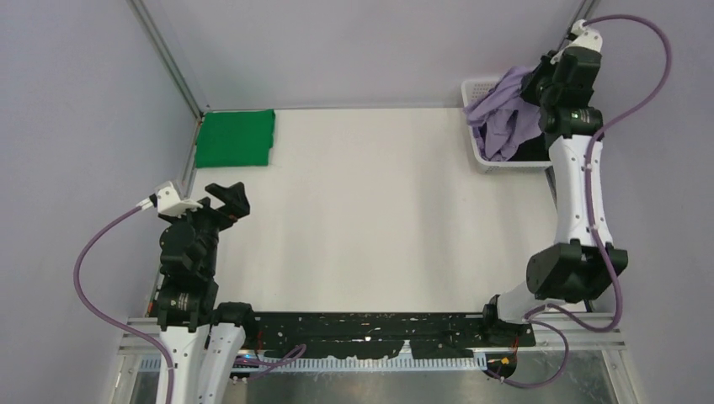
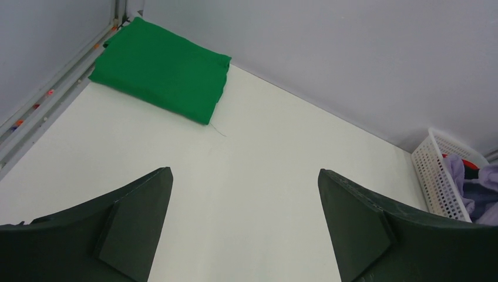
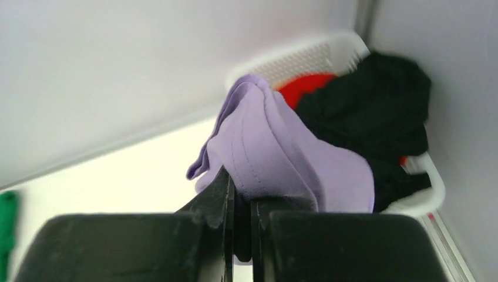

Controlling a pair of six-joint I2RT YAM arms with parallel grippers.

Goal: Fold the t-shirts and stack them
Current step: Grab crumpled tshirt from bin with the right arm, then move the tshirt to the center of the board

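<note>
Right gripper (image 3: pixel 239 194) clamped on purple shirt (image 3: pixel 282 153) over basket (image 3: pixel 305 53), far right, likely to lift it out for folding. Left gripper (image 2: pixel 244 171) spread wide, idle near left. Green shirt (image 1: pixel 235 138) folded far left as stack base.

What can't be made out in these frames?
1. Right pincer: in the top view, its grip is hidden behind its own wrist and the lavender shirt.
2. Red shirt and black shirt: partly buried in the basket; how many shirts lie there is unclear.
3. Green shirt: in the right wrist view, a blurred sliver cut by the left edge.
</note>
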